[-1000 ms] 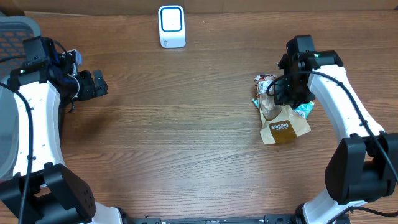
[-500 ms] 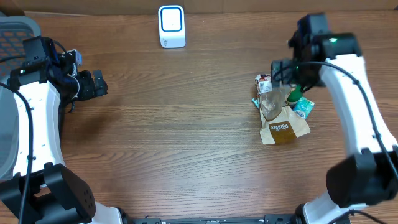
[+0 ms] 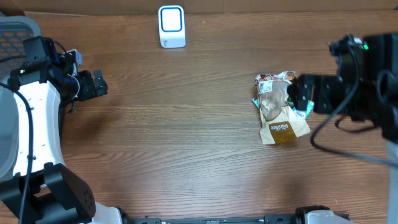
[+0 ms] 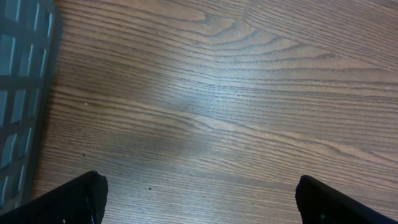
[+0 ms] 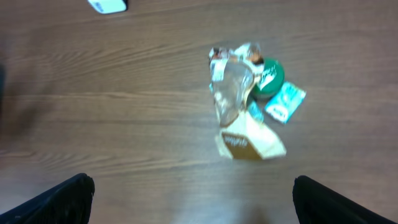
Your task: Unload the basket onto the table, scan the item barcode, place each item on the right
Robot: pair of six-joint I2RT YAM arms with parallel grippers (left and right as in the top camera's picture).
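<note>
The right gripper (image 5: 194, 202) hangs high above the snack packets (image 5: 244, 109), jaws wide and empty. The left gripper (image 4: 199, 200), equally open, is low over the worktop (image 4: 217, 93). Only the overhead view shows the scanner (image 3: 171, 26) whole.

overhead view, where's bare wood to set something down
Widest bare wood: the middle, between the left gripper, the white scanner and the packet pile. The front strip is bare too. Crowded: the right, where the right gripper hangs by the pile.

**Three views, all facing down**

The whole table (image 3: 186, 143) is seen from straight above. The left wrist view is held close to the wood, beside a basket (image 4: 18, 93). The packets (image 5: 242, 118) and the scanner (image 5: 107, 5) are shared by the higher right wrist view and the overhead.
</note>
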